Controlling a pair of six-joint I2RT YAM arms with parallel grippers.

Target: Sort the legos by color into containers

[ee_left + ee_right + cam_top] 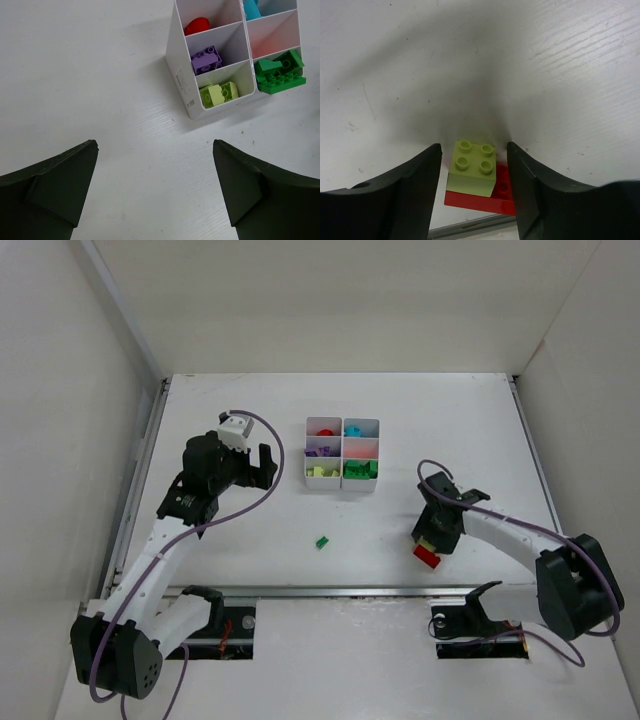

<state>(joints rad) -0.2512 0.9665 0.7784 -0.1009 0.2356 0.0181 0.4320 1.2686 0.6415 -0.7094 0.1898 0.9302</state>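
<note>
The white six-compartment tray point(342, 487) stands at the table's middle. It holds red point(196, 25), cyan point(250, 7), purple point(206, 59), yellow-green point(219, 93) and green point(279, 70) legos in separate compartments. A small green lego point(322, 541) lies loose in front of the tray. My left gripper point(262, 465) is open and empty just left of the tray point(180, 70). My right gripper point(474, 146) is open and low, straddling a yellow-green brick point(472, 170) that sits on a red brick point(485, 200) near the front edge, with gaps on both sides.
A metal rail point(320, 592) runs along the table's front edge, close in front of the red brick point(427, 558). White enclosure walls stand at the left, right and back. Purple cables loop over both arms.
</note>
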